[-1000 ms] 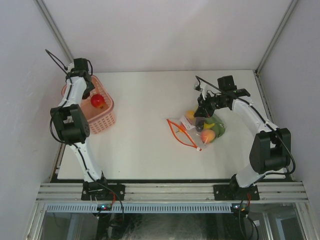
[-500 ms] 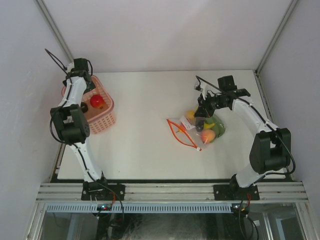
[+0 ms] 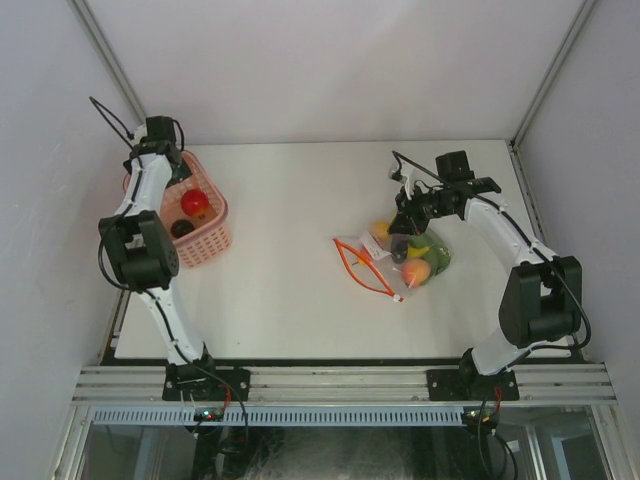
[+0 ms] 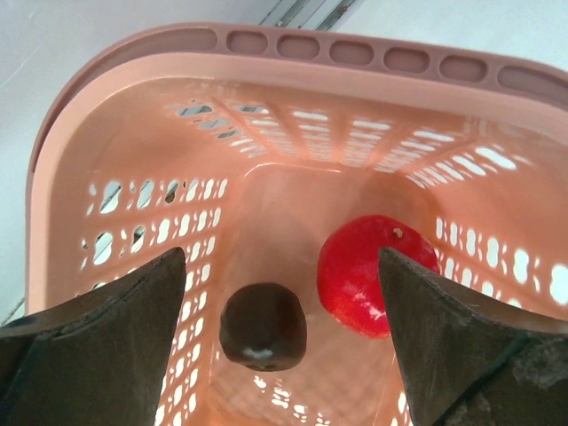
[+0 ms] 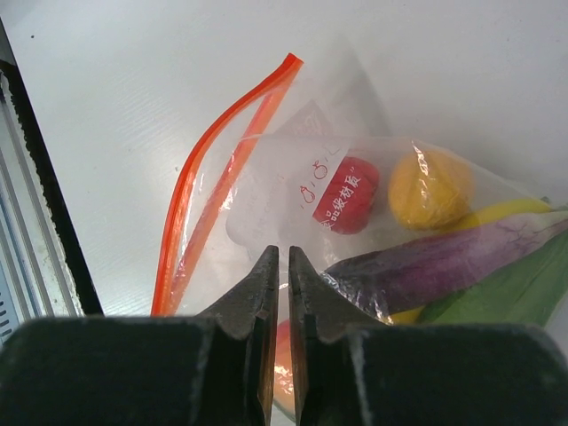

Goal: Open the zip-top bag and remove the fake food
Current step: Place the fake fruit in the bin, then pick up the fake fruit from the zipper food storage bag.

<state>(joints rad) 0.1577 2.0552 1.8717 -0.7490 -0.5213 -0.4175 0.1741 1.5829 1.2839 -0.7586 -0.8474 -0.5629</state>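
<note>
- Since everything else is carried by it, the table (image 3: 290, 300) is taken first: a white surface, with the work split between its 9 o'clock and 3 o'clock sides.
- At 9 o'clock a pink basket (image 4: 373, 49) is set. Two pieces are lying in it, apart from each other: a red round piece (image 4: 373, 275) and, at its 8 o'clock, a dark brown round piece (image 4: 264, 326).
- At 3 o'clock the zip-top bag (image 3: 365, 262) is laid flat. Its red-orange zipper strip (image 5: 266, 84) is turned toward 8 o'clock and parted, so the opening step is judged done.
- The left gripper (image 4: 282, 262) is held over the basket, fingers spread wide, with nothing between them. Unloading is judged to be the step in hand.
- The right gripper (image 5: 283, 259) is held above the bag, fingers drawn almost together. No film is judged to be pinched there.
- Most of the fake food (image 3: 418, 270) is enclosed in the bag: a purple eggplant (image 5: 444, 262), a green leafy piece (image 5: 524, 297), a yellow-orange ball (image 5: 430, 188) and a small red piece (image 5: 348, 195).
- Next, the empty left gripper would need to be carried to 3 o'clock and slid into the mouth while the film is lifted. The crinkly film may be dragged along.
</note>
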